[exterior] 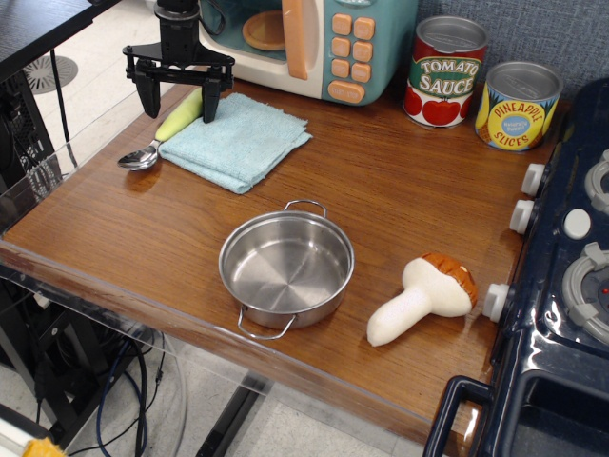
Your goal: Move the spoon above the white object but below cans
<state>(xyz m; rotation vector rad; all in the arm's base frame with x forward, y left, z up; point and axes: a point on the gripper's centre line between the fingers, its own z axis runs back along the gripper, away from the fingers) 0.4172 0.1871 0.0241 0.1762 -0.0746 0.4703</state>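
Note:
The spoon [164,133] lies at the far left of the wooden table, lime-green handle pointing up-right, metal bowl down-left, against the light-blue cloth [236,139]. My black gripper [180,105] is open and stands over the handle, one finger on each side of it. The plush mushroom [423,296] lies at the front right, white stem toward the front. The tomato sauce can [446,71] and the pineapple slices can [517,106] stand at the back right.
A steel two-handled pot [286,268] sits at the front middle. A toy microwave [309,38] stands at the back. A toy stove [561,286] with knobs borders the right side. The table's left and front edges drop off.

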